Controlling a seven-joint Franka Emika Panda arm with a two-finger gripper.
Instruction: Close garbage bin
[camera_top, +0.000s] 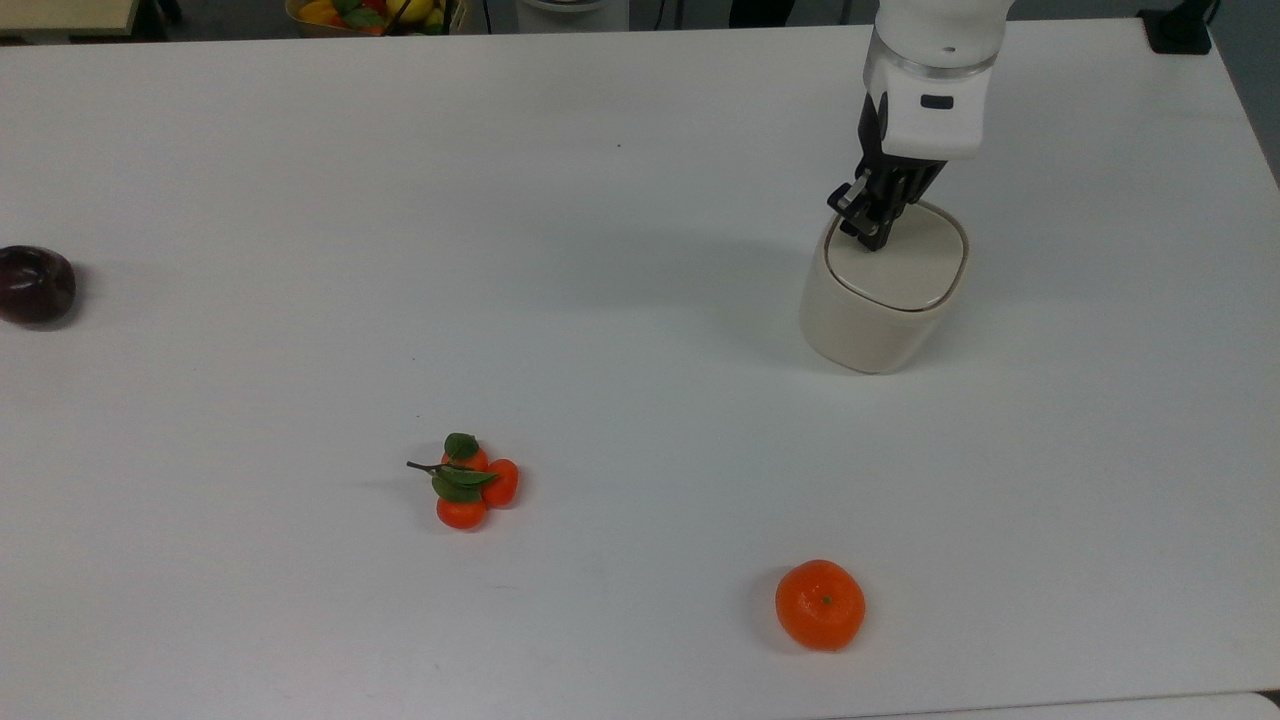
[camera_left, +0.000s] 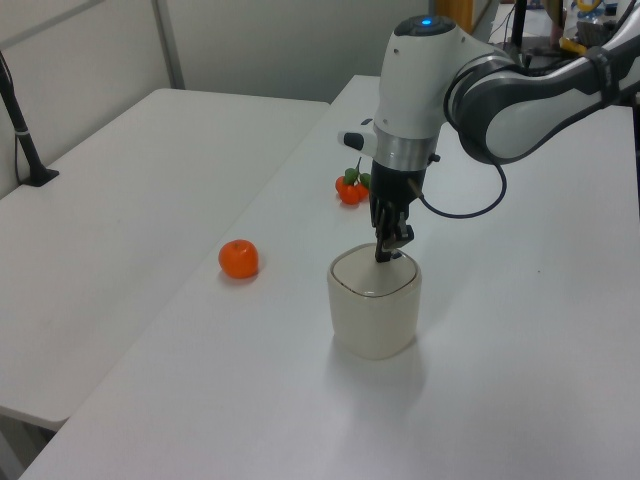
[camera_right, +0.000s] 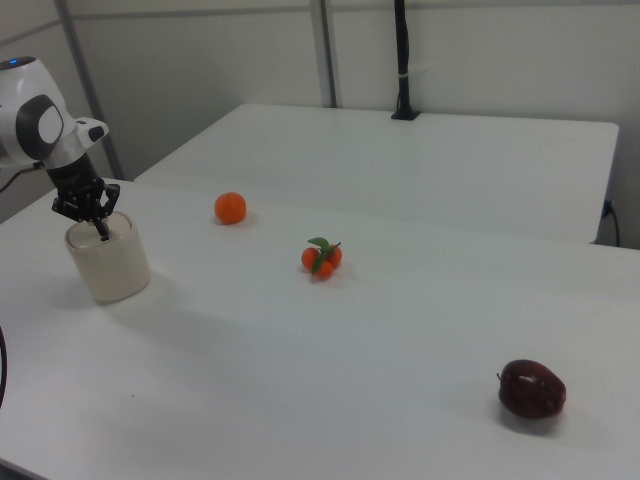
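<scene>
The garbage bin (camera_top: 880, 300) stands at the top view's far right of the tabletop (camera_top: 500, 250), lid down. The claw (camera_top: 866, 235), fingers pressed together, touches the lid. Pressing harder off-centre could tip the bin.

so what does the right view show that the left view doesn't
Right view: a dark red apple sits on the table near the right view's lower right.
Left view: the arm's long grey forearm reaches in from the left view's upper right.
Both: the bin with its lid lying flat, the gripper down on that lid, the orange, and the bunch of small oranges.
</scene>
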